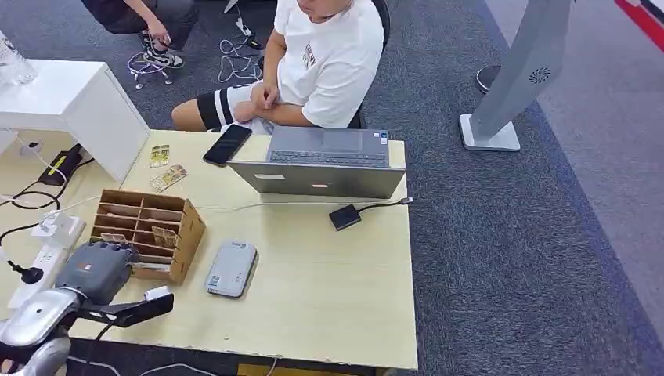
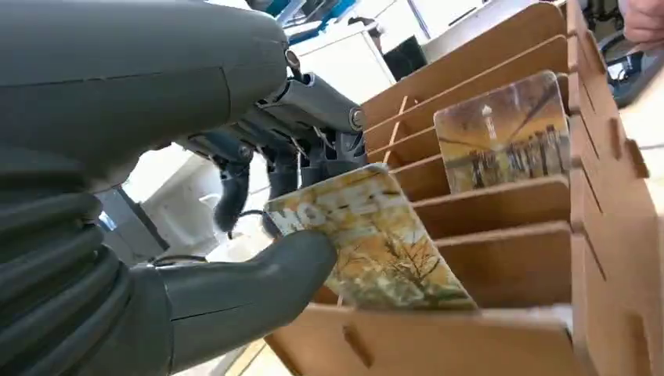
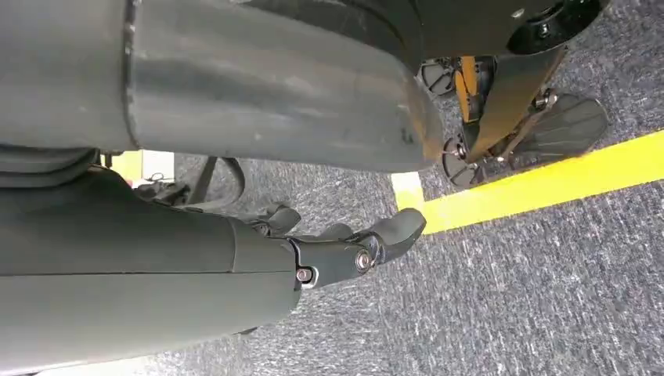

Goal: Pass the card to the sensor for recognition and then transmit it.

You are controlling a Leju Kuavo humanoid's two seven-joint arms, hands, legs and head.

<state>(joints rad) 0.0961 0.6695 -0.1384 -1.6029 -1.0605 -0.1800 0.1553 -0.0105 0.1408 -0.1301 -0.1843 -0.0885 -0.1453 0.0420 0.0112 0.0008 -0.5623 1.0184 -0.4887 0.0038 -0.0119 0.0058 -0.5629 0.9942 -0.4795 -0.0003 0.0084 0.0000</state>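
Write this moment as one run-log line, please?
left hand: pinches card at wooden rack | right hand: hanging, empty | sensor: untouched

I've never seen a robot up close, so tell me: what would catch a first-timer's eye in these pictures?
First, the left robot hand pinching a yellow picture card at the slotted wooden card rack near the table's left front corner. Next, a person in a white T-shirt sitting behind an open grey laptop at the far edge. Beside the rack lies a flat grey sensor box.
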